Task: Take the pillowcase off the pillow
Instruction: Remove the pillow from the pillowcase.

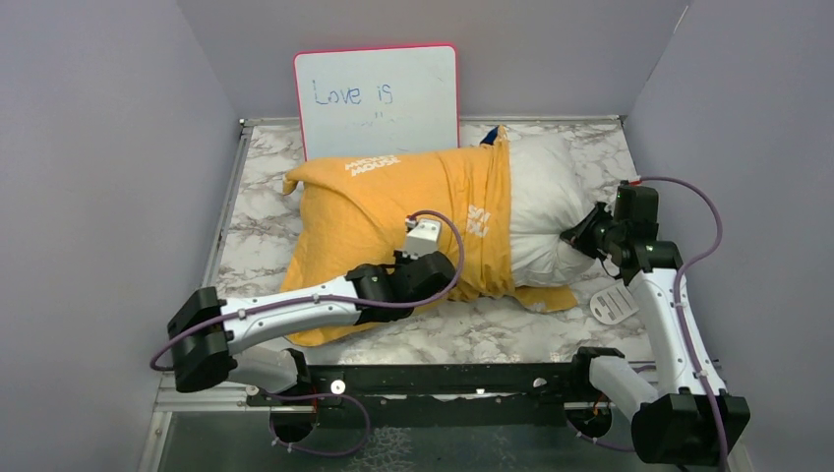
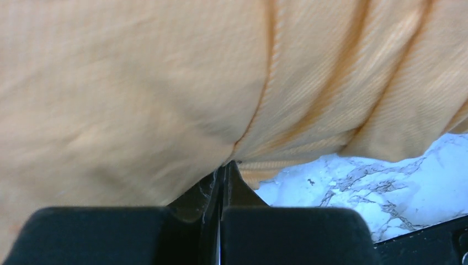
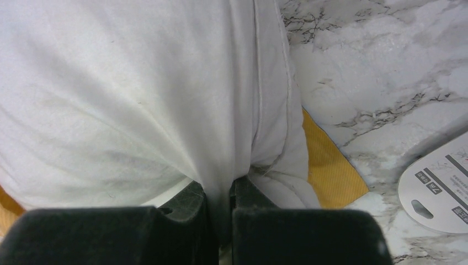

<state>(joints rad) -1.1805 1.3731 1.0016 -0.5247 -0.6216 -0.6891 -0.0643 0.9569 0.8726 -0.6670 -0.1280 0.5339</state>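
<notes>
**Q:** As seen from above, position of the 2 task items?

**A:** Pillow [image 1: 546, 197] lying across the middle of the marble table [image 1: 472, 334], long axis left to right. Pillowcase [image 1: 393, 197] over the left and middle part, yellow-orange face up, open hem bunched past mid-length. Right end bare white, with a corner of orange cloth poking out beneath it on the near side.

**Q:** State of the 2 hands?

**A:** Left gripper [image 2: 225, 165]: closed tight on a fold of the pillowcase at its near edge, no gap visible. Right gripper [image 3: 218, 190]: closed on a pinch of the white pillow cover just beside its seam.

**Q:** Handling?

**A:** Probably light and soft throughout. Cloth thin and limp, apt to wrinkle and drag rather than slide. Filling plump and yielding, likely to bulge against the hem. Best taken by pinched folds, the case on its orange cloth and the pillow at its bare end, then drawn apart. Main risk: a thin pinch slipping free.

**Q:** Legible writing?

**A:** White "MICKEY MOUSE" lettering [image 1: 374, 165] on the case, upside down from above. More white letters at the hem, creased and unreadable. "Love is" in blue on the pink-framed whiteboard [image 1: 377, 98] against the back wall. Print on the white slotted disc [image 3: 441, 187] too small to read.
</notes>
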